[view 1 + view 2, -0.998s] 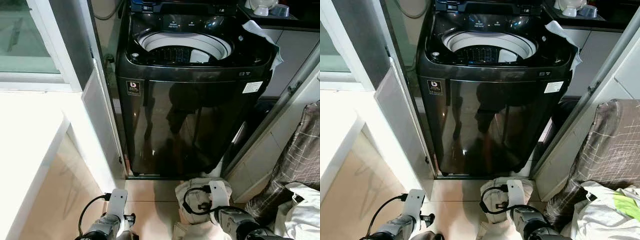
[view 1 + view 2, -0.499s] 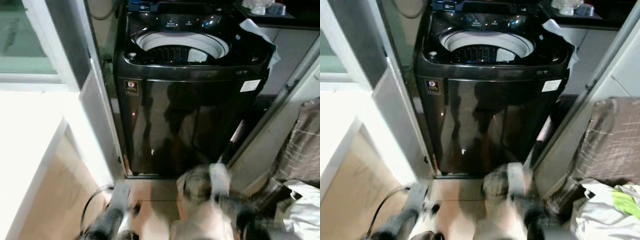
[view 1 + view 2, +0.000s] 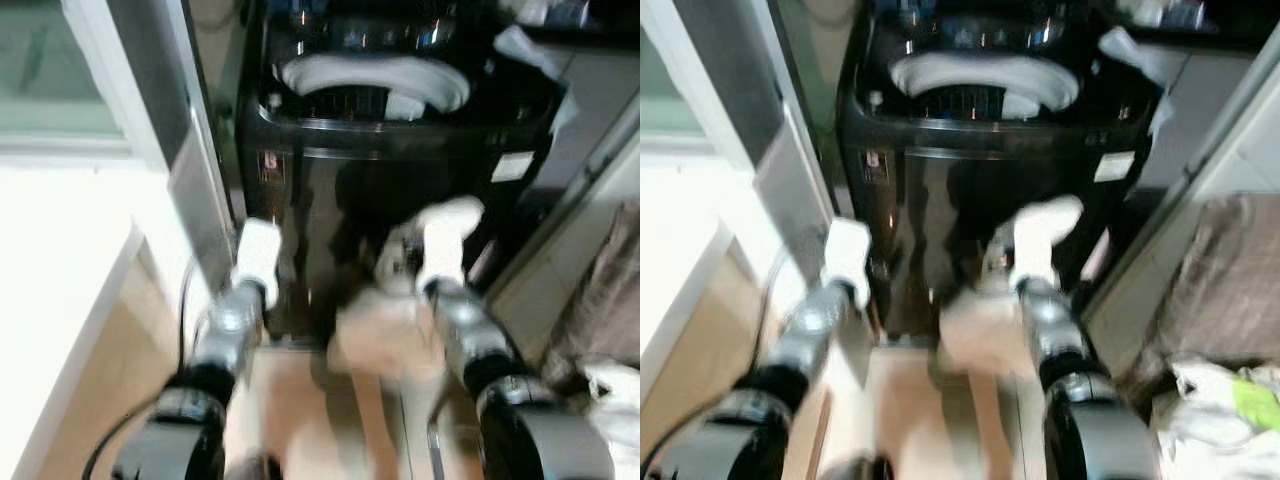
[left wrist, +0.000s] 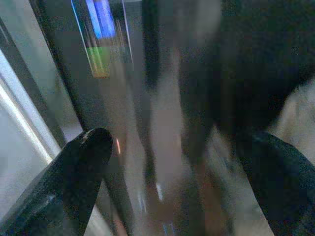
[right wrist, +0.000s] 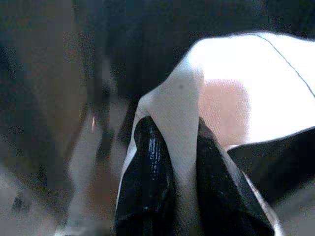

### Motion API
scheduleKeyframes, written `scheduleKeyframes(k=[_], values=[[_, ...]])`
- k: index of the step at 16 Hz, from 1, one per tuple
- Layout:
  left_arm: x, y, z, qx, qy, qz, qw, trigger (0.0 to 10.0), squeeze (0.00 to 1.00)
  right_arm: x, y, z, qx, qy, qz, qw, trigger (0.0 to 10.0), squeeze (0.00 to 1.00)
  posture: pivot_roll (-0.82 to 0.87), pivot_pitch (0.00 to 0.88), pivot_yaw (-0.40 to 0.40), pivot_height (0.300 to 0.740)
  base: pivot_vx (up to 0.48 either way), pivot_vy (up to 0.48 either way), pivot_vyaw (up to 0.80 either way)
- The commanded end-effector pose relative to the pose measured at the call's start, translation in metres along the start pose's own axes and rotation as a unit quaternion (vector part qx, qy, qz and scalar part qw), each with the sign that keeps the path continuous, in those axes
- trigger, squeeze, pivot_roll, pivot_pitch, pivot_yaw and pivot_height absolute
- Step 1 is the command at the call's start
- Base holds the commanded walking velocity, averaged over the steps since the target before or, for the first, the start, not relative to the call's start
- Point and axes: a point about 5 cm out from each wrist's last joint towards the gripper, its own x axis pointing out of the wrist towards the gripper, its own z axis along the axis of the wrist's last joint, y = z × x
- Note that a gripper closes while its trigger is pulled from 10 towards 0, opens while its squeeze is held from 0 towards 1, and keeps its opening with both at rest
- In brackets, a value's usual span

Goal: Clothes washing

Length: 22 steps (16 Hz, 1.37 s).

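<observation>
1. Right gripper pinches a pale cloth, raised before the washer front.
2. Left gripper spread, holding nothing, near washer's left front.
3. Head views blurred.

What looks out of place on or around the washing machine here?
A white cloth is draped over the washing machine's top right corner, hanging outside rather than in the tub. The right gripper has its jaws shut on a pale garment.
</observation>
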Motion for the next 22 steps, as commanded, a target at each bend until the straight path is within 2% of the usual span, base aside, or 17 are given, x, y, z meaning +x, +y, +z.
scheduleKeyframes(k=[1,2,3,4,5,6,8,10,12,14,17,19,22], values=[[0.003,0.0,0.033,0.004,-0.066,-0.011,0.998,10.0,0.0,0.002,-0.005,0.048,-0.011,-0.118,-0.015,0.993,10.0,0.0,-0.03,0.0,-0.019,0.74,0.0,0.0,0.0],[-0.001,0.002,0.049,0.0,-0.095,-0.012,0.995,10.0,0.0,-0.006,-0.008,0.062,-0.019,-0.157,-0.023,0.987,10.0,0.0,-0.03,0.0,-0.019,0.74,0.0,0.0,0.0],[-0.005,0.003,0.055,-0.001,-0.105,-0.012,0.994,10.0,0.0,-0.011,-0.01,0.068,-0.021,-0.173,-0.026,0.984,10.0,0.0,-0.03,0.0,-0.02,0.74,0.0,0.0,0.0],[-0.016,0.005,0.067,0.004,-0.132,-0.02,0.991,10.0,0.0,-0.026,-0.015,0.079,-0.031,-0.212,-0.026,0.976,10.0,0.0,-0.04,0.0,-0.02,0.74,0.0,0.0,0.0],[-0.025,0.005,0.074,0.003,-0.143,-0.029,0.989,10.0,0.0,-0.038,-0.02,0.082,-0.041,-0.23,-0.026,0.972,10.0,0.0,-0.04,0.0,-0.017,0.74,0.0,0.0,0.0],[-0.029,0.004,0.076,-0.002,-0.143,-0.033,0.989,10.0,0.0,-0.041,-0.022,0.081,-0.046,-0.231,-0.028,0.971,10.0,0.0,-0.04,0.0,-0.017,0.74,0.0,0.0,0.0],[-0.048,-0.004,0.08,-0.013,-0.139,-0.085,0.987,10.0,0.0,-0.063,-0.037,0.05,-0.058,-0.184,-0.039,0.981,10.0,0.0,-0.03,0.0,-0.017,0.74,0.0,0.0,0.0],[-0.062,-0.008,0.067,-0.024,-0.119,-0.093,0.988,10.0,0.0,-0.074,-0.033,0.042,-0.054,-0.168,-0.036,0.984,10.0,0.0,-0.04,0.0,-0.018,0.74,0.0,0.0,0.0],[-0.058,-0.019,0.062,-0.021,-0.107,-0.098,0.989,10.0,0.0,-0.065,-0.019,0.056,-0.06,-0.199,-0.021,0.978,10.0,0.0,-0.05,0.0,-0.02,0.74,0.0,0.0,0.0],[-0.055,-0.024,0.065,-0.016,-0.108,-0.103,0.989,10.0,0.0,-0.056,-0.014,0.061,-0.059,-0.194,-0.016,0.979,10.0,0.0,-0.04,0.0,-0.019,0.74,0.0,0.0,-0.78],[-0.051,-0.021,0.069,0.001,-0.11,-0.087,0.99,10.0,0.0,-0.045,-0.007,0.063,-0.062,-0.181,0.011,0.981,10.0,0.0,-0.04,0.0,-0.016,0.74,0.0,0.0,-0.26],[-0.049,-0.018,0.069,0.011,-0.109,-0.069,0.992,10.0,0.0,-0.038,-0.002,0.061,-0.046,-0.164,0.026,0.985,10.0,0.0,-0.04,0.0,-0.017,0.74,0.0,0.0,0.0],[-0.046,-0.016,0.084,0.026,-0.148,-0.034,0.988,10.0,0.0,-0.036,0.003,0.077,-0.045,-0.196,0.029,0.979,10.0,0.0,-0.03,0.0,-0.019,0.74,0.235,0.0,0.0]])
